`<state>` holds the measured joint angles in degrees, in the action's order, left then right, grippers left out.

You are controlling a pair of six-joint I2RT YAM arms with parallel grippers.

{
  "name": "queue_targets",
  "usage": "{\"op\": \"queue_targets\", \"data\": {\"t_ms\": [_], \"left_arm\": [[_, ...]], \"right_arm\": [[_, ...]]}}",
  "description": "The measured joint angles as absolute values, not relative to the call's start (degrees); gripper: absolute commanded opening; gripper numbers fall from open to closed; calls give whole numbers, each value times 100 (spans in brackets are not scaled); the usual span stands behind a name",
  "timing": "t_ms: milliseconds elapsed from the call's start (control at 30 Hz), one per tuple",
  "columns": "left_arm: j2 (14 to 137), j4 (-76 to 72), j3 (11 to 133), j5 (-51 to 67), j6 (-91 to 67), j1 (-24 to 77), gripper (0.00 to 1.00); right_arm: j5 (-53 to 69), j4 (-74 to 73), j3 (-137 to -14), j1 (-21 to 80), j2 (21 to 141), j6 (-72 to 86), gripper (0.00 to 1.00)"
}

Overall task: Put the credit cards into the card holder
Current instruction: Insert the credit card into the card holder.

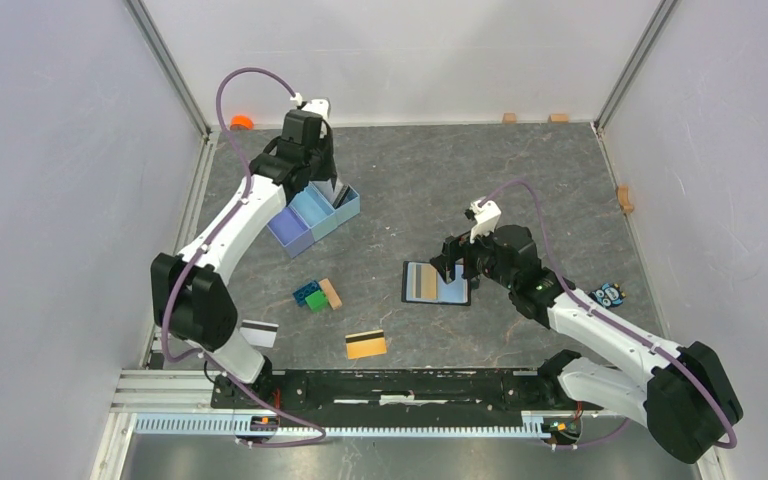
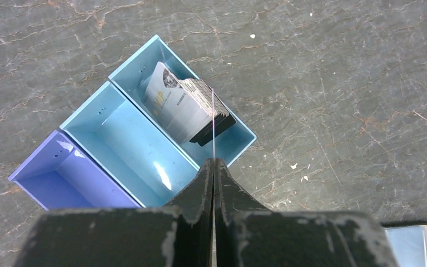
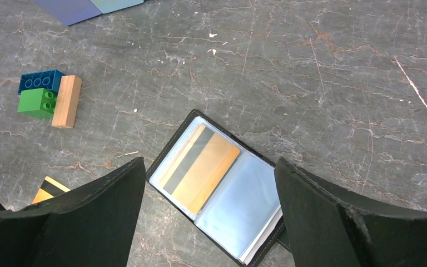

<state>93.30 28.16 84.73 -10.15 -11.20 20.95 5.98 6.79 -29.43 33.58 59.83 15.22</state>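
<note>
Credit cards (image 1: 259, 332): white one loose at 8 o'clock. Left gripper (image 2: 213, 164) at 10 o'clock pinches thin card (image 2: 213, 119) on edge, over card stack (image 2: 180, 103) in blue tray (image 2: 128, 144). Loose gold card (image 1: 366, 344) at 6 o'clock. Card holder (image 3: 239, 206) lies open near middle, so pockets show. Right gripper (image 3: 209, 167), jaws wide apart, hovers over it, maybe to take the card from the left gripper.

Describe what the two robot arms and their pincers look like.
The left arm and right arm have white links and bulky black joints, each trailed by a purple cable. The left pincer and right pincer have black fingers with scuffed edges.
</note>
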Motion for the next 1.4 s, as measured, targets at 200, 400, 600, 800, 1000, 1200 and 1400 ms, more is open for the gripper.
{"op": "queue_targets", "data": {"t_ms": [200, 400, 600, 800, 1000, 1200, 1400], "left_arm": [[8921, 2600, 8053, -285, -989, 2062, 2], [8353, 2502, 7693, 1376, -790, 2062, 2], [8090, 2355, 7229, 3463, -628, 2226, 2], [8095, 2034, 6733, 4884, -725, 2681, 2], [8145, 1671, 6700, 5540, -838, 3092, 2], [8197, 1525, 6622, 5710, -913, 3227, 14], [8296, 1376, 6573, 5168, -1310, 3288, 58]], "right_arm": [[810, 676, -2961, 3212, 5961, 1404, 92], [2220, 679, -3258, 2482, 5894, 1168, 93], [3782, 705, -3642, 2200, 5883, 1057, 92], [4668, 701, -3717, 2200, 5892, 1076, 81], [5068, 707, -3715, 2200, 5937, 1227, 61], [5312, 915, -3642, 2200, 5957, 1485, 0], [5070, 956, -3516, 2178, 6040, 1846, 0]]}}
